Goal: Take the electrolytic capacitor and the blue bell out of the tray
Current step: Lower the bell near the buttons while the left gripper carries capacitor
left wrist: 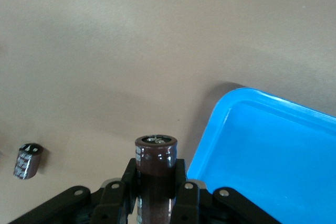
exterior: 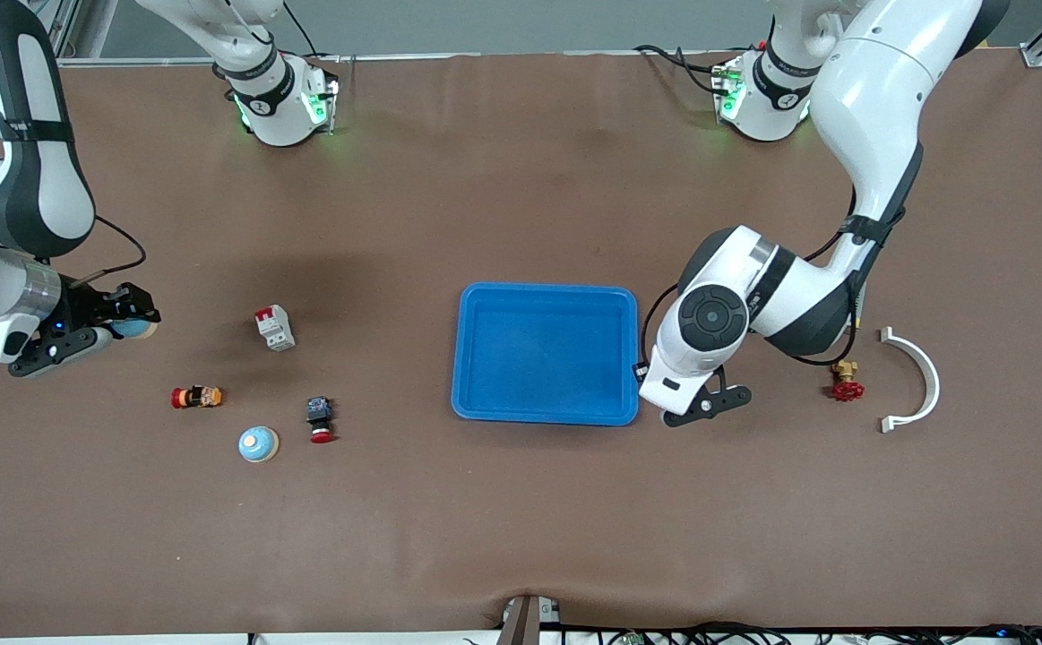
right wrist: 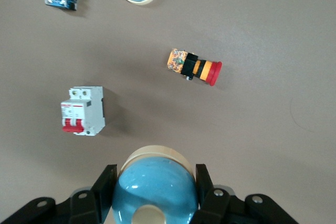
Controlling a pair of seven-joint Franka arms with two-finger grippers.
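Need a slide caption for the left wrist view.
Left gripper shut on a brown cylindrical capacitor beside the blue plastic tray.

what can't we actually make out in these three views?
- Front view: capacitor in the left gripper is hidden under the wrist.
- Front view: bell in the right gripper shows only as a sliver.
- Left wrist view: second capacitor, markings too small.
- Left wrist view: blue tray cut off by the edge.
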